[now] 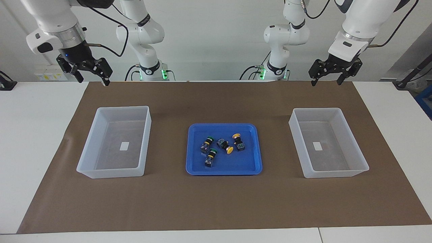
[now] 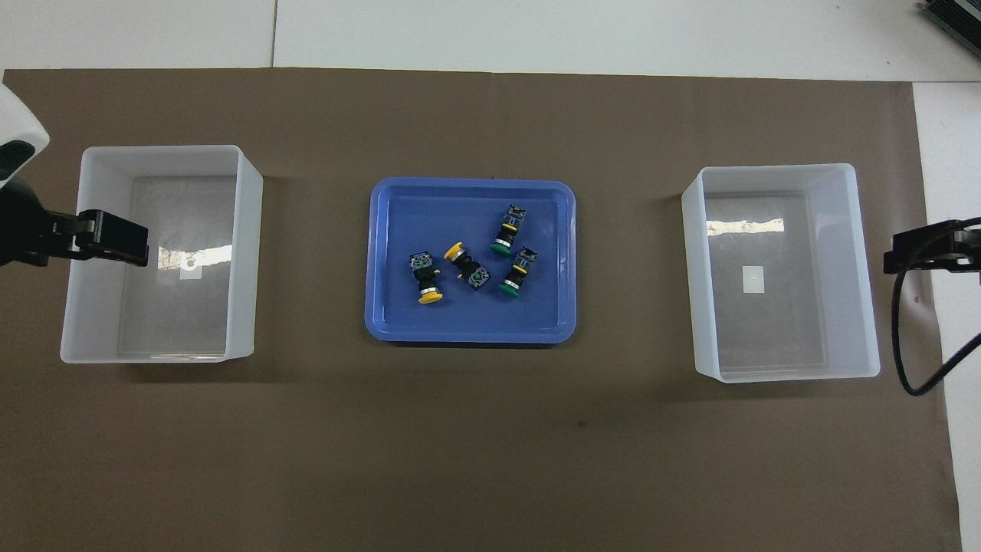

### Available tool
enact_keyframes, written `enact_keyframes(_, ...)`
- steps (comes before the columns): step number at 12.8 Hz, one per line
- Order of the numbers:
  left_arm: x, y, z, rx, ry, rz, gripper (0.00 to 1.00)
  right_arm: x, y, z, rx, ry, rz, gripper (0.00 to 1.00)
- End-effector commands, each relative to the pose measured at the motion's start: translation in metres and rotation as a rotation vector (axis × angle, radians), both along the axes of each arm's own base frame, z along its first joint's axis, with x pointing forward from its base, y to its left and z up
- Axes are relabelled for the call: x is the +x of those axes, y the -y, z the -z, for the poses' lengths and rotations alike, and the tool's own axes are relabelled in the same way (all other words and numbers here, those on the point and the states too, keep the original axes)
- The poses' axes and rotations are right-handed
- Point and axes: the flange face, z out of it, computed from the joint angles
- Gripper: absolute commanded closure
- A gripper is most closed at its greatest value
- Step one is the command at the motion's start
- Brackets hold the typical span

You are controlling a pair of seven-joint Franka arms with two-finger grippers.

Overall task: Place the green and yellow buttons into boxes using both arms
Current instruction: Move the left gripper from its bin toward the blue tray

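High facing camera and steep overhead camera, half a turn apart, sharing the blue tray (image 1: 224, 168).

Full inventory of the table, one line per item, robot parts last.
green buttons: 2, green caps, in the tray, on its right-arm side.
yellow buttons: 2, yellow caps, in the tray, on its left-arm side.
blue tray: 1, blue, mid-table between the boxes.
boxes: 2, translucent white, one toward each arm's end, a white label inside each, no buttons.
brown mat: 1, under everything.
left hand: 1, black, open, raised, waiting.
right hand: 1, black, open, raised, waiting.
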Motion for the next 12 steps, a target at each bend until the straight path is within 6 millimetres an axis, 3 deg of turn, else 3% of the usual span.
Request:
enact_keyframes(1, 0.004, 0.006, -0.004, 0.004, 0.020, 0.009, 0.00, -0.002, 0.000, 0.001, -0.003, -0.004, -0.009, 0.00)
enact_keyframes(8, 0.010, 0.024, 0.017, -0.016, 0.034, 0.031, 0.00, -0.002, 0.002, 0.001, -0.003, -0.005, -0.009, 0.00)
enact_keyframes(12, 0.030, 0.066, 0.050, -0.073, 0.014, -0.033, 0.00, -0.003, 0.005, 0.002, -0.001, -0.011, -0.009, 0.00)
